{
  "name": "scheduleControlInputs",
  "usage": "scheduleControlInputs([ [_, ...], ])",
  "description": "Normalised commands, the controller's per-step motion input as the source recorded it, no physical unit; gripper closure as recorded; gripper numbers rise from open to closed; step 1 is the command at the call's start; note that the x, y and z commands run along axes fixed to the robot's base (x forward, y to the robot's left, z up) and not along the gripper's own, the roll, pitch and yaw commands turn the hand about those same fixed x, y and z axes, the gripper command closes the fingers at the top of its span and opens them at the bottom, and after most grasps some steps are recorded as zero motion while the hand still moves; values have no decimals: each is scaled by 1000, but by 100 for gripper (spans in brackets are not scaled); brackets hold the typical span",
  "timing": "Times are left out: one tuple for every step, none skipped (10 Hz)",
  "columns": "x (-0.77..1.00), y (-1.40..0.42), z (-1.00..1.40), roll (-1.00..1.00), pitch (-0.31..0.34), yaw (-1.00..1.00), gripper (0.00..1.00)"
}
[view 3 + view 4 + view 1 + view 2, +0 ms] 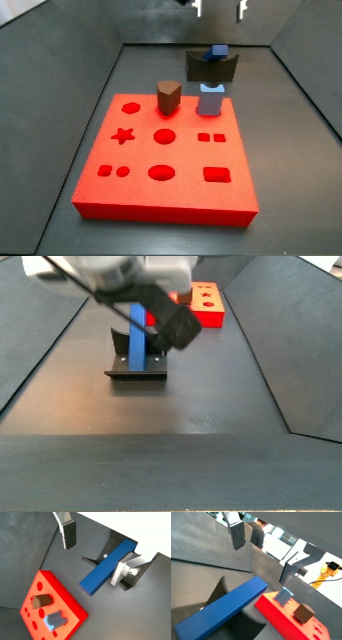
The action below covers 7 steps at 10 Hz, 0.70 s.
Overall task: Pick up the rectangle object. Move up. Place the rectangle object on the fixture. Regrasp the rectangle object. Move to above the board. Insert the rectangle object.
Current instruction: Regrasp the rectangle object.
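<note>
In a side view the board [163, 150] is lying flat on the dark floor, filling the left and middle of the picture; a brown pentagonal peg [168, 97] is standing in its far row, and a pale-blue peg [210, 100] is standing just to the right of it; behind them the fixture [211, 67] is sitting on the floor, with the end of the rectangle object [219, 50] showing at its top; the gripper [219, 10] is hanging above, at the upper edge, its fingers spread and closing on nothing. In a side view from the opposite end the rectangle object [138, 328] is lying aslant, resting on the fixture [138, 364]. In both wrist views the bar [107, 567] [224, 607] is lying clear of the two silver fingers [67, 533] [237, 534], which are standing apart.
</note>
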Motion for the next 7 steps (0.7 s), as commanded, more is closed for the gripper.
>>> scheduleControlInputs([
  [-6, -1000, 980, 1000, 51, 12, 0],
  [-32, -1000, 944, 1000, 42, 12, 0],
  [-56, -1000, 919, 1000, 37, 11, 0],
  [-81, -928, 765, 1000, 28, 10, 0],
  [-70, -750, 537, 1000, 25, 10, 0],
  [-59, -556, 303, 1000, 22, 10, 0],
  [-39, -362, 90, 1000, 18, 10, 0],
])
